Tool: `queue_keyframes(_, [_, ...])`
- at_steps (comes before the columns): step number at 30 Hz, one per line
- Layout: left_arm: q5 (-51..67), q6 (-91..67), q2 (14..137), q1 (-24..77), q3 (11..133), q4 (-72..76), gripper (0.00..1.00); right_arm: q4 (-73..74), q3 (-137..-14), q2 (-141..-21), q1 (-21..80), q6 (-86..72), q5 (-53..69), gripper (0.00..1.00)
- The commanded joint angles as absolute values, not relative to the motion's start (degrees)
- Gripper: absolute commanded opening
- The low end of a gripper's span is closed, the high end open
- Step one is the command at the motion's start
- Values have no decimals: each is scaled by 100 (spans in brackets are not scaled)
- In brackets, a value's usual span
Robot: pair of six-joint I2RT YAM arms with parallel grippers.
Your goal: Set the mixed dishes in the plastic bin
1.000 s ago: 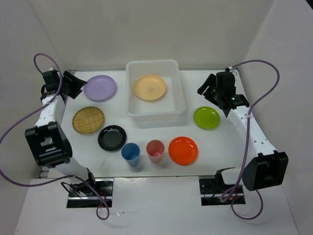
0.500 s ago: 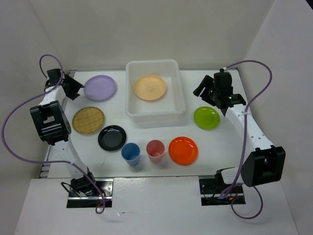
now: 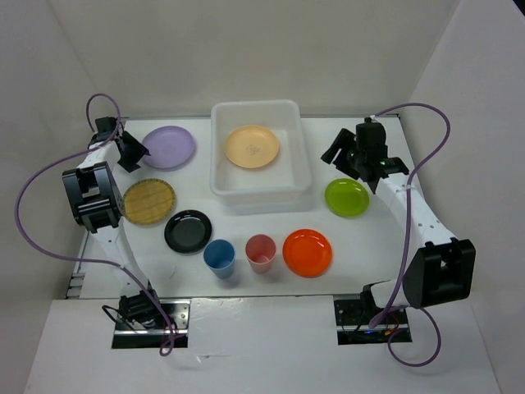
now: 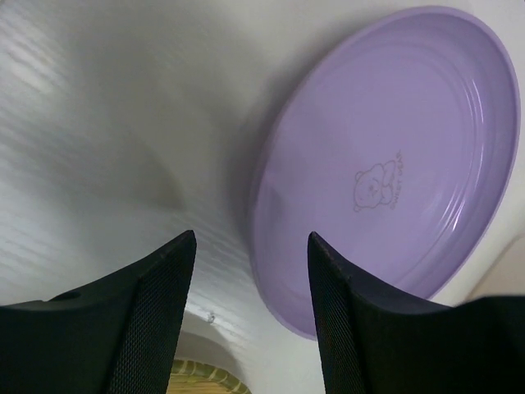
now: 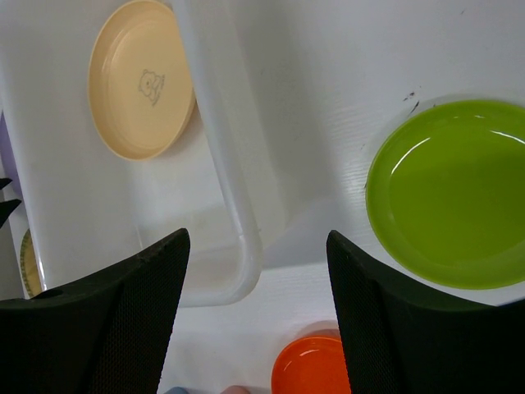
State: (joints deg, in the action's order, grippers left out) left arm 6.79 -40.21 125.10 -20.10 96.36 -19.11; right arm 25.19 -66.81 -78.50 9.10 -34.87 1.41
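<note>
My left jaws, apart and empty, sit just left of the round lilac plate (image 4: 385, 164) lying flat on the desk (image 4: 123, 98); my right jaws, also apart, are well away.

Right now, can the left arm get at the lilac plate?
Probably yes: the open left pincer hovers just beside the lilac plate, and nothing stands between them.

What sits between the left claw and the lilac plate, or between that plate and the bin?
Nothing visible. The open left claw points at the lilac plate, at its rim, over the bare table, and only bare table separates the plate from the bin.
</note>
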Motion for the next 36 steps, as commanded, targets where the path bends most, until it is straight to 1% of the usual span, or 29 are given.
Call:
queue_keyframes(1, [423, -3718, 12725, -1854, 10045, -2012, 64, 2215, -6828, -7901, 896, -3480, 202, 73])
queue_keyframes(5, [212, -3586, 12946, -1653, 10336, -2284, 58, 2215, -6882, -7901, 896, -3480, 202, 73])
queue_keyframes(6, [211, -3586, 13016, -1652, 10397, -2285, 50, 2276, -6882, -7901, 896, -3480, 202, 73])
queue_keyframes(9, [211, -3586, 13069, -1600, 10397, -2285, 37, 2337, -6935, -7901, 896, -3480, 150, 73])
queue_keyframes(12, [211, -3533, 13122, -1600, 10397, -2347, 34, 2338, -6935, -7840, 896, -3480, 149, 73])
queue_keyframes(14, [211, -3481, 13122, -1600, 10450, -2347, 28, 2390, -6935, -7840, 896, -3480, 149, 73])
queue_keyframes(16, [211, -3480, 13175, -1600, 10450, -2408, 18, 2391, -6935, -7788, 896, -3480, 149, 73])
queue_keyframes(17, [211, -3420, 13175, -1600, 10520, -2408, 5, 2391, -6935, -7787, 896, -3480, 149, 73])
queue_keyframes(18, [211, -3419, 13175, -1600, 10521, -2408, 0, 2391, -6935, -7787, 896, -3480, 149, 73])
queue_keyframes(19, [211, -3419, 13175, -1600, 10390, -2321, 0, 2391, -6935, -7735, 896, -3480, 149, 73])
queue_keyframes(22, [211, -3480, 12614, -1600, 9864, -1953, 0, 2443, -6935, -7673, 896, -3480, 149, 73])
queue_keyframes(23, [211, -3576, 12229, -1600, 9757, -1882, 0, 2443, -6935, -7673, 896, -3480, 97, 73])
queue_keyframes(25, [97, -3639, 11832, -1600, 9694, -1881, 0, 2504, -6935, -7620, 896, -3428, 97, 73])
queue_keyframes(29, [175, -3639, 10621, -1600, 9765, -2004, 0, 2505, -6935, -7506, 896, -3428, 44, 73])
queue_keyframes(30, [271, -3639, 10426, -1600, 9852, -2056, 0, 2505, -6882, -7445, 896, -3428, 44, 73])
queue_keyframes(31, [612, -3691, 10076, -1600, 9853, -2004, 0, 2505, -6882, -7392, 896, -3428, 44, 73])
queue_keyframes(33, [1157, -3744, 9827, -1434, 9992, -1890, 0, 2505, -6820, -7339, 896, -3428, 44, 73])
queue_keyframes(34, [1604, -3805, 9774, -1337, 10098, -1890, 0, 2505, -6768, -7339, 896, -3480, -17, 73])
queue_keyframes(36, [1714, -3649, 9991, -767, 10605, -2170, 0, 2505, -6768, -7287, 896, -3480, -18, 73])
